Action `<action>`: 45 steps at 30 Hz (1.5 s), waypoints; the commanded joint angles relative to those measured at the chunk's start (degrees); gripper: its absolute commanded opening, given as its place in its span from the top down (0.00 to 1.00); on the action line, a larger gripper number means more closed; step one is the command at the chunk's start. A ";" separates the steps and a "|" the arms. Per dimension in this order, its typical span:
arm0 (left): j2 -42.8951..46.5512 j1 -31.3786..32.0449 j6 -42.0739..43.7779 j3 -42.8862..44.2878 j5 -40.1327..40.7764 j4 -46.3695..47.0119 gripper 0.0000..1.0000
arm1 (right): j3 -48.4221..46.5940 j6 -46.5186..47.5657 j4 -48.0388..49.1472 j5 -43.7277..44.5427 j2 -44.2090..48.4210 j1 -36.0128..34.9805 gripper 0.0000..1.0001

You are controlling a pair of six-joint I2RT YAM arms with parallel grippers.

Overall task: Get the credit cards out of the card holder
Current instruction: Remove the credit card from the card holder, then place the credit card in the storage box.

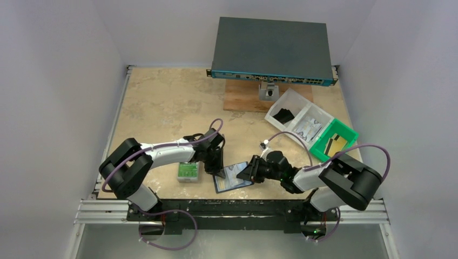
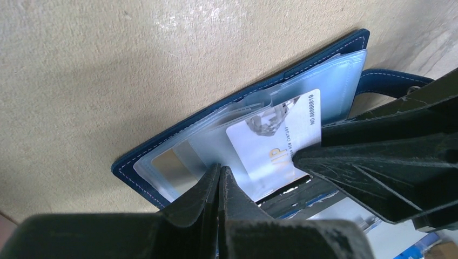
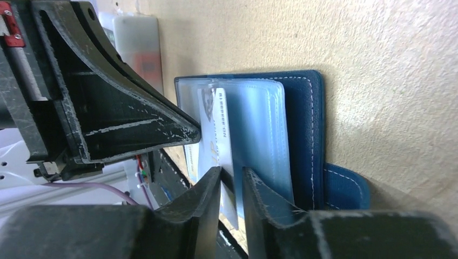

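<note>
Left wrist view: card holder (image 2: pixel 162 156) is pinned by the closed left claw (image 2: pixel 220 178); a credit card (image 3: pixel 216 135) is between the fingers of the narrowly parted right claw (image 3: pixel 232 181), and a straight outward pull is likely needed.

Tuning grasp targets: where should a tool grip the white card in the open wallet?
Grip the white card by its exposed free edge, the part clear of the clear sleeve, coming from the wallet's open side and pulling along the sleeve. It is tilted up, mostly out of the sleeve, so that edge offers a pinch.

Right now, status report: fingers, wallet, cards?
Left gripper shut on clear sleeve. Right gripper closing on white plastic card. Navy-blue folding wallet open, flat. Nothing obstructing.
</note>
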State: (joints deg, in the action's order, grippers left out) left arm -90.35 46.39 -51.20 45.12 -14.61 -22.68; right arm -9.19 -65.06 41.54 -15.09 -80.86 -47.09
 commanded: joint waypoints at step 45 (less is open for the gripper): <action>21.84 -0.42 10.61 10.23 6.15 -16.67 0.22 | -14.93 5.77 -48.29 17.50 33.65 4.87 1.00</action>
State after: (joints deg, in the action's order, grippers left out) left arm -72.27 46.24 -42.35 53.69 -10.00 -35.16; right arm -20.86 -60.84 -2.50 -0.08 -48.49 -45.12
